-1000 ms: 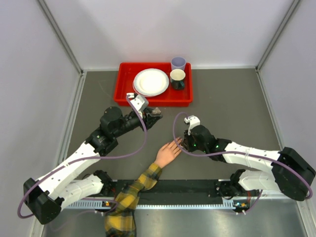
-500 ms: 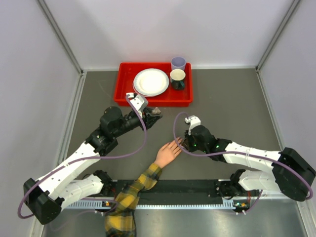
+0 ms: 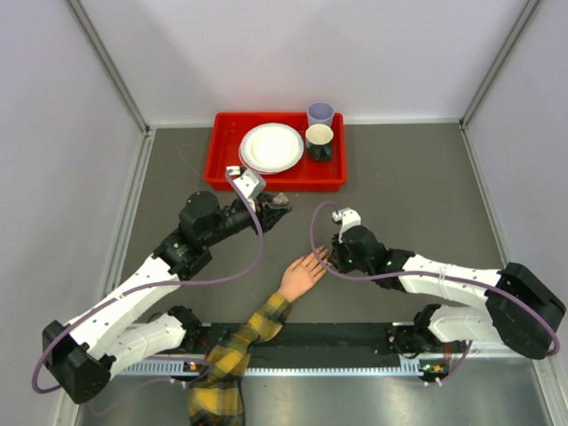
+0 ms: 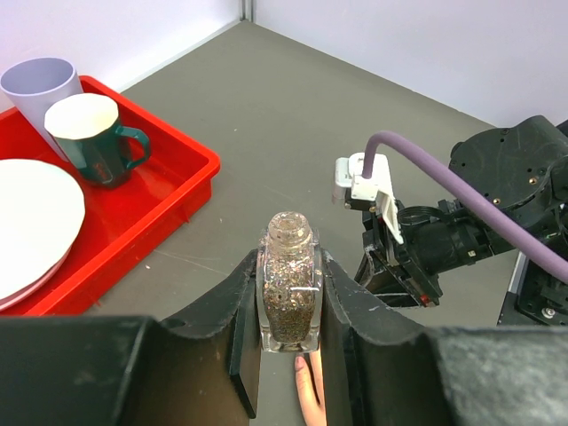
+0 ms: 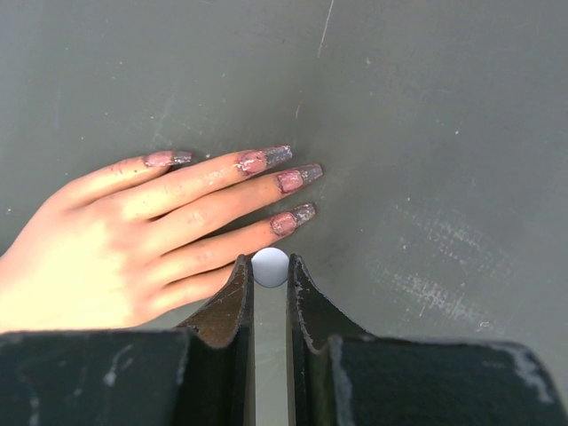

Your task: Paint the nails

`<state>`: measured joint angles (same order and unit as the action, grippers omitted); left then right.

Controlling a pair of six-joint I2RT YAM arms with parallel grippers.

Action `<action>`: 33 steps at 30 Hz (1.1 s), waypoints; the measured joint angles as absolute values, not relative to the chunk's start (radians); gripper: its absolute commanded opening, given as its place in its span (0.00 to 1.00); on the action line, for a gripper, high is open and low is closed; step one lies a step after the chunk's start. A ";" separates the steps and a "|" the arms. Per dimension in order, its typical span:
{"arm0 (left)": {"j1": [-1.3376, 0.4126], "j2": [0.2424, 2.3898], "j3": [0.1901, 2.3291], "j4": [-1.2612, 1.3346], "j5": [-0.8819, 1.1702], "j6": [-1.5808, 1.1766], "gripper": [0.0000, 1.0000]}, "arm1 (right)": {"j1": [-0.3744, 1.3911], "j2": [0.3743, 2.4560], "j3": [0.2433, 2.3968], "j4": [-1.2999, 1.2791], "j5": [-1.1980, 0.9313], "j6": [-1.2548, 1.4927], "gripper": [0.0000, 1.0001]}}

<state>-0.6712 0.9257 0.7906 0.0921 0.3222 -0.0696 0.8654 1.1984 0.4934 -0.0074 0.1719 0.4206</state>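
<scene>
The grey table (image 3: 408,177) carries a red tray (image 3: 224,164) at its far side, well apart from the work area. Across the last second the top view shows no displacement of either arm or of the mannequin hand (image 3: 302,275), which lies palm down near the middle of the table on its plaid sleeve (image 3: 232,351). This suggests a stationary dwell or a stroke too fine to resolve. The left gripper (image 4: 288,284) is clamped on a small clear bottle (image 4: 288,306) of glittery polish with its neck open, held upright above the table. The right gripper (image 5: 270,271) is clenched on a white knob (image 5: 270,266), probably the brush cap. Any bristles below it are hidden. The nails (image 5: 293,217) point toward the right gripper. Four show smeared pink and dark coating. The nail of the finger nearest the camera is concealed behind the jaws and knob, so contact there cannot be confirmed.
</scene>
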 measured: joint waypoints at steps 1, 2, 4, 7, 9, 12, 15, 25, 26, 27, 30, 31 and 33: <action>-0.670 0.926 0.791 0.092 0.323 -0.070 0.00 | 0.865 1.201 0.493 -0.008 0.173 0.421 0.00; -0.670 0.926 0.791 0.093 0.324 -0.070 0.00 | 0.865 1.204 0.493 -0.007 0.175 0.421 0.00; -0.669 0.926 0.791 0.093 0.325 -0.070 0.00 | 0.865 1.207 0.493 -0.008 0.176 0.421 0.00; -0.668 0.926 0.791 0.095 0.325 -0.072 0.00 | 0.865 1.208 0.494 -0.006 0.181 0.420 0.00; -0.667 0.926 0.791 0.098 0.325 -0.073 0.00 | 0.865 1.210 0.494 -0.006 0.183 0.420 0.00; -0.666 0.926 0.791 0.098 0.326 -0.073 0.00 | 0.860 1.217 0.494 -0.001 0.183 0.420 0.00; -0.664 0.926 0.791 0.098 0.326 -0.075 0.00 | 0.855 1.221 0.494 0.000 0.183 0.420 0.00; -0.660 0.926 0.791 0.099 0.334 -0.076 0.00 | 0.854 1.221 0.527 0.011 0.183 0.412 0.00; -0.660 0.926 0.791 0.100 0.335 -0.076 0.00 | 0.853 1.221 0.527 0.012 0.183 0.412 0.00; -0.660 0.926 0.791 0.101 0.336 -0.076 0.00 | 0.852 1.221 0.527 0.010 0.183 0.412 0.00; -0.659 0.926 0.791 0.103 0.338 -0.076 0.00 | 0.849 1.222 0.527 0.004 0.182 0.411 0.00; -0.658 0.926 0.791 0.104 0.340 -0.076 0.00 | 0.849 1.222 0.527 0.001 0.182 0.411 0.00; -0.656 0.926 0.791 0.104 0.343 -0.076 0.00 | 0.848 1.215 0.527 -0.016 0.181 0.408 0.00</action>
